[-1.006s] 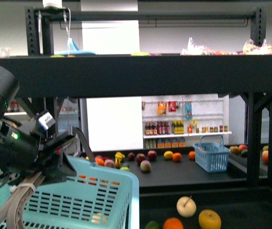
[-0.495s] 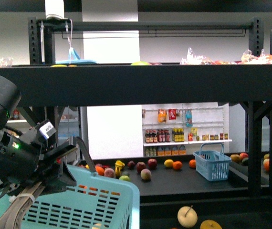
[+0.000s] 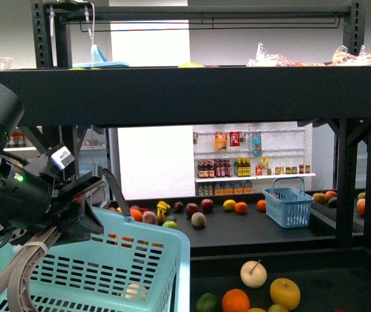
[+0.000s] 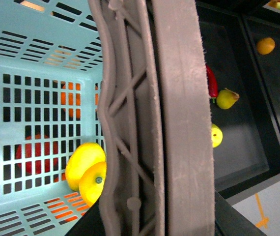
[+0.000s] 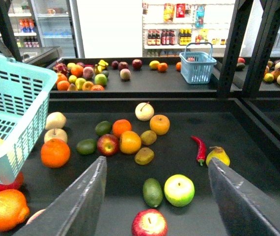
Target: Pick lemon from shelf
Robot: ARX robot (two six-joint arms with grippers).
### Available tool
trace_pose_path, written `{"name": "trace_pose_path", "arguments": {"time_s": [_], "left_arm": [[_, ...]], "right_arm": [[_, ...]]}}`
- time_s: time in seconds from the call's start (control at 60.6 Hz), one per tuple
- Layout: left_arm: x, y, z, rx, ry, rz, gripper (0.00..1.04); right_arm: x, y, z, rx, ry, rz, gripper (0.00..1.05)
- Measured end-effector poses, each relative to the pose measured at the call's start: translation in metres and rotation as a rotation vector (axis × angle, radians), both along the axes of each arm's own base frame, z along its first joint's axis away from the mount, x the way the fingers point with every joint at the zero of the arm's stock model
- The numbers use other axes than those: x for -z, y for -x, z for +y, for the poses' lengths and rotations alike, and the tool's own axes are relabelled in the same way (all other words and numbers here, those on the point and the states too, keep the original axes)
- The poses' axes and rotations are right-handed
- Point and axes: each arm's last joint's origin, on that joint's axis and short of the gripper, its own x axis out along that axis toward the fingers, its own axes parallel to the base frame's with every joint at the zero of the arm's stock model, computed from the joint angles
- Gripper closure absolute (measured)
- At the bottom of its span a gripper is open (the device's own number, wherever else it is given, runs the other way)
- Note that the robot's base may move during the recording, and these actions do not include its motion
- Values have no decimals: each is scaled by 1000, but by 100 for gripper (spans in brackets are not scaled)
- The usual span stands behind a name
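The shelf [image 3: 172, 97] is a black rack with dark tray tiers; its lower tray [image 5: 179, 128] holds loose fruit. My left gripper [image 3: 84, 214] is shut on the handle of a light blue basket [image 3: 107, 273], close by on the left. In the left wrist view the grey handle fills the middle, with the basket [image 4: 32, 59] beside it and two lemons [image 4: 83, 164] inside it. My right gripper [image 5: 157, 162] is open and empty above the lower tray. A yellow lemon-like fruit [image 5: 154, 64] lies on the far tray, also in the front view [image 3: 229, 205].
Between my right fingers lie a green apple [image 5: 179, 190], an avocado [image 5: 153, 191] and a red apple [image 5: 149, 223]. A red chili [image 5: 198, 148], a pear [image 5: 217, 156] and oranges [image 5: 55, 152] lie around. A small blue basket [image 5: 194, 66] stands on the far tray. Black uprights [image 5: 233, 49] rise at the right.
The whole scene sank in the front view, then rose again; more of the lower tray's fruit shows now. My left gripper has kept its hold on the basket.
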Motion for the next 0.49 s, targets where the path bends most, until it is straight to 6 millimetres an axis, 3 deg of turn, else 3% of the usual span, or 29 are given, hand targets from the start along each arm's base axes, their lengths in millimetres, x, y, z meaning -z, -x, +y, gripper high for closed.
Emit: {"name": "trace_pose_path", "arguments": {"time_s": [0.132,0.231,0.363,0.495], "left_arm": [[-6,-6,4,11,85,-61,78],[-13,-14,13,-125,145,-91,78],[-26,-30,40,-425,267,-102,78],[-41,-36,90,-817,390,-120,78]], "right_arm": [[0,0,0,0,0,0,17],[0,0,0,0,0,0,2],[0,0,0,0,0,0,2],[0,0,0,0,0,0,2]]}}
